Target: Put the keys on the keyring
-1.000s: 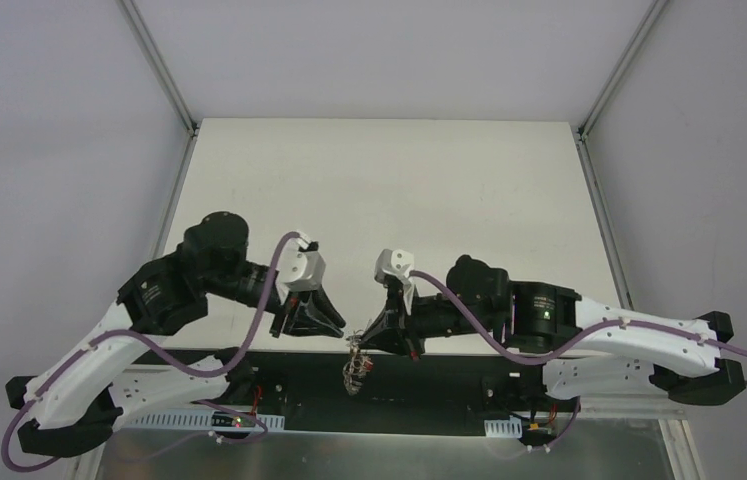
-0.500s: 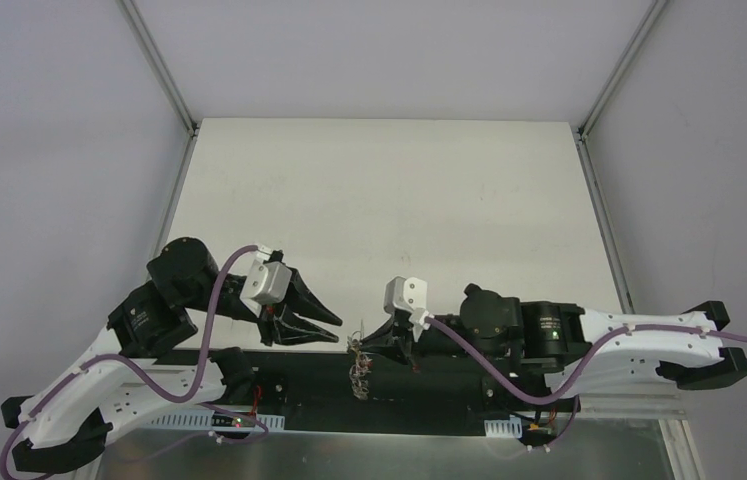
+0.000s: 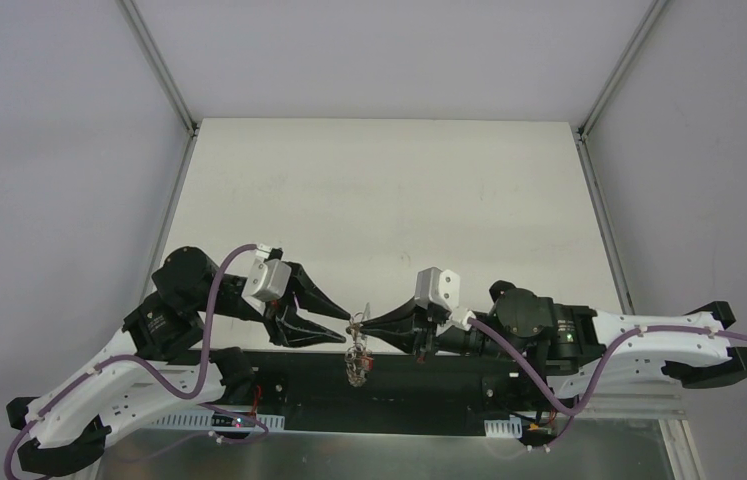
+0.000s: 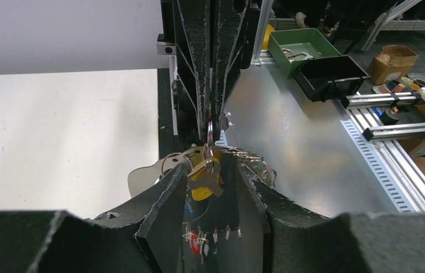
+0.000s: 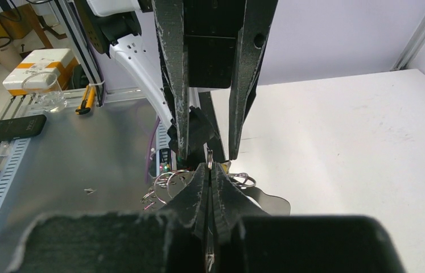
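Two rough black wedges: right end effector (image 3: pixel 365 322) pinches thin silver keyring (image 3: pixel 356 326); left end effector (image 3: pixel 345 330) spread.

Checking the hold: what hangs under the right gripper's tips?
The keyring, pinched by the right gripper, with keys dangling below, one yellow-headed. Fingers of the left gripper partly cover the bunch.

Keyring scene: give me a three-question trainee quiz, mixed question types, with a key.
1. True or false: the right gripper has its jaws shut on the keyring.
2. The left gripper has its jaws: A open, B shut, C out of view?
3. Fill in: in the left wrist view, the key between the left jaws has a ___ head.
Key: 1 true; 2 A; 3 yellow.
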You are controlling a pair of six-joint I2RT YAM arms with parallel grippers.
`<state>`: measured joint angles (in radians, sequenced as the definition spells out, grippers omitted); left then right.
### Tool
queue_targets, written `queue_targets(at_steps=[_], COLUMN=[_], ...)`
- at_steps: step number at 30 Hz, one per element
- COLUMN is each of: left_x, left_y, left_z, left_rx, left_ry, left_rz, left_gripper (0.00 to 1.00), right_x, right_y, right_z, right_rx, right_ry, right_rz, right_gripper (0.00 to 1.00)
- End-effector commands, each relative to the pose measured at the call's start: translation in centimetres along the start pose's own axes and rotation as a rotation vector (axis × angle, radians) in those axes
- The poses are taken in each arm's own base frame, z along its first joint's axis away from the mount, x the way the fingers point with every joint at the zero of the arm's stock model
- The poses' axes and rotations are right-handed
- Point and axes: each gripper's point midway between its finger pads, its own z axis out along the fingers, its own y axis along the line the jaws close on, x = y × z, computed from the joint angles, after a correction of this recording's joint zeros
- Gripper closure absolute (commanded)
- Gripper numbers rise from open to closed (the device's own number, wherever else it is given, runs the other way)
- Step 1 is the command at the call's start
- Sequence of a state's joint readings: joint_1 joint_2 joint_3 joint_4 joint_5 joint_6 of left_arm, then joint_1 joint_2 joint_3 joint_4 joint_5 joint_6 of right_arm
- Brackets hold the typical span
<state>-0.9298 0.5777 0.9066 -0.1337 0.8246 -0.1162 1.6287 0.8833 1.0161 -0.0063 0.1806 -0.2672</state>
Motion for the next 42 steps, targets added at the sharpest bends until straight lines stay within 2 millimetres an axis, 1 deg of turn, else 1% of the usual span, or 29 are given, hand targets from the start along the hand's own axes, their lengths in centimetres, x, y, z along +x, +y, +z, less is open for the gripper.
queue_targets(at_steps=[1,4,8,10,12,14,18,23,25,29,31,35,42], left_x=[-1.6,-1.7,-1.7,-1.7,-1.8,-1.8,-1.7,-1.8,-1.7,-1.6,-1.4,-1.3,-1.0], left_y=[0.0,0.2,0.2,0.2,0.1,0.1,0.2,0.0,-0.1,-0.4,-0.7,-1.0,-0.9], left_z=[0.1,0.0,0.1,0.1,0.0,0.1,0.1,0.2,0.2,0.2,0.2,0.1,0.1], left_rx=[-0.009,-0.016,-0.016,-0.016,-0.011,-0.009,-0.009,0.001,0.013,0.032,0.047,0.061,0.05], left_ry=[-0.066,-0.068,-0.069,-0.067,-0.069,-0.068,-0.065,-0.065,-0.063,-0.061,-0.056,-0.056,-0.053], left_rz=[0.048,0.054,0.055,0.058,0.061,0.061,0.06,0.061,0.062,0.061,0.056,0.055,0.047], left_gripper=[0.63,0.63,0.67,0.7,0.76,0.79,0.79,0.8,0.86,0.89,1.0,1.0,1.0], right_x=[-4.5,-4.5,-4.4,-4.4,-4.5,-4.6,-4.3,-4.5,-4.6,-4.8,-5.1,-5.6,-7.1], right_y=[-0.1,-0.1,-0.1,-0.1,-0.1,-0.1,0.0,-0.1,-0.2,-0.4,-0.4,-0.3,-0.1], right_z=[-0.6,-0.6,-0.5,-0.5,-0.6,-0.6,-0.3,-0.2,-0.2,0.1,0.1,-0.1,-0.6], right_rx=[0.005,0.008,0.007,0.008,0.008,0.01,0.008,0.015,0.02,0.031,0.031,0.029,0.013], right_ry=[-0.157,-0.158,-0.151,-0.149,-0.153,-0.156,-0.14,-0.151,-0.155,-0.159,-0.165,-0.184,-0.267], right_rz=[0.011,0.012,0.014,0.017,0.019,0.019,0.016,0.015,0.014,0.013,0.013,0.014,0.01], right_gripper=[1.0,1.0,1.0,1.0,1.0,1.0,1.0,1.0,1.0,1.0,1.0,1.0,1.0])
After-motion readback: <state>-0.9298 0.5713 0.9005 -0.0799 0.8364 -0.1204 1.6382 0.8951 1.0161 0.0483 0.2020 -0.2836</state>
